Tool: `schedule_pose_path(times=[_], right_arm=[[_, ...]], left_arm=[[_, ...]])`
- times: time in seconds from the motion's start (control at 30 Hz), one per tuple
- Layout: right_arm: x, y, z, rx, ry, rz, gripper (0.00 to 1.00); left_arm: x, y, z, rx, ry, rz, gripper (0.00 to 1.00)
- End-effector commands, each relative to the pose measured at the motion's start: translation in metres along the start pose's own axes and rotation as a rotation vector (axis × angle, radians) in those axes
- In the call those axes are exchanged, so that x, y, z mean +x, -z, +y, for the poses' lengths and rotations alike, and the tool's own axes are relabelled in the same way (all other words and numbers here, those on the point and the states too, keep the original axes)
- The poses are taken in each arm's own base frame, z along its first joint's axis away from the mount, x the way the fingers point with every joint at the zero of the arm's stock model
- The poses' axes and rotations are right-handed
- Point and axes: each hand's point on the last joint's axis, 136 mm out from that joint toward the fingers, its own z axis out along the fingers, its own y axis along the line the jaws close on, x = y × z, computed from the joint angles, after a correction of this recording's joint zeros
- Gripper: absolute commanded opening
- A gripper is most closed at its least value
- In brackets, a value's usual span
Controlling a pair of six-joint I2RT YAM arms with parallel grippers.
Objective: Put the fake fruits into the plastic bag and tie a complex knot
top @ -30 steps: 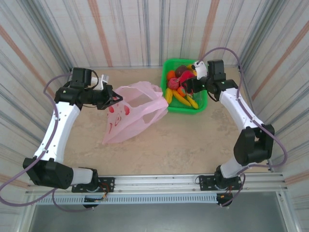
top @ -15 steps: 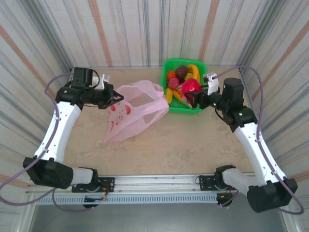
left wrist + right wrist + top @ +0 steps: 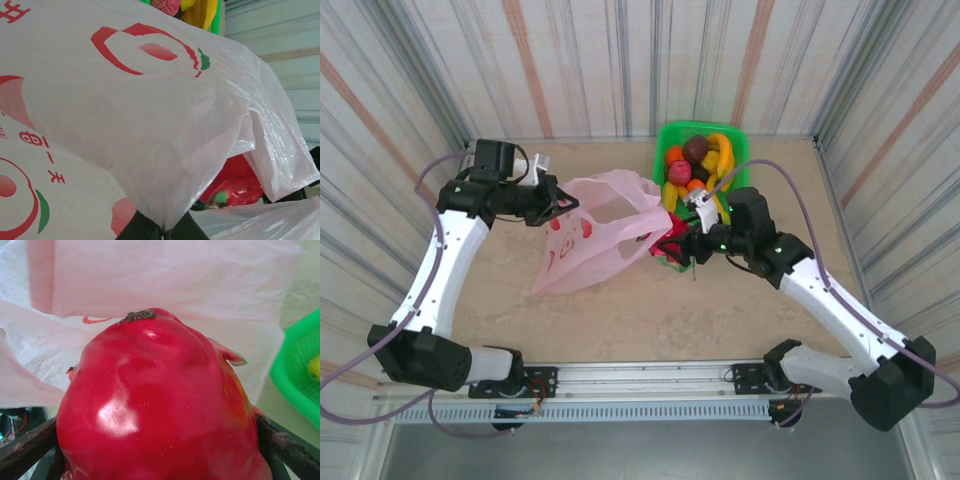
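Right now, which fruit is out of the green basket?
The big red fruit, held by the right gripper beside the pink bag; the other fruits lie in the basket.

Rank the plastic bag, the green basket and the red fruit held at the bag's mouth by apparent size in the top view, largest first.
1. plastic bag
2. green basket, partly hidden, yet clearly smaller
3. red fruit
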Motion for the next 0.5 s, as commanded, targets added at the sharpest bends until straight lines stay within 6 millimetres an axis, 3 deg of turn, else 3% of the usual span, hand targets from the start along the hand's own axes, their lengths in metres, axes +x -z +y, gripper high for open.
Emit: schedule_pose_path(times=[0.0, 0.47], right_arm=[[-0.053, 0.0, 0.026, -0.073, 0.076, -0.129, 0.42], [-0.108, 0.0, 0.043, -0.048, 0.215, -0.1, 0.42]], left_arm=[[0.006, 0.001, -0.004, 0.015, -0.042, 0.011, 0.0], [0.027, -0.008, -0.003, -0.051, -0.276, 0.097, 0.0]])
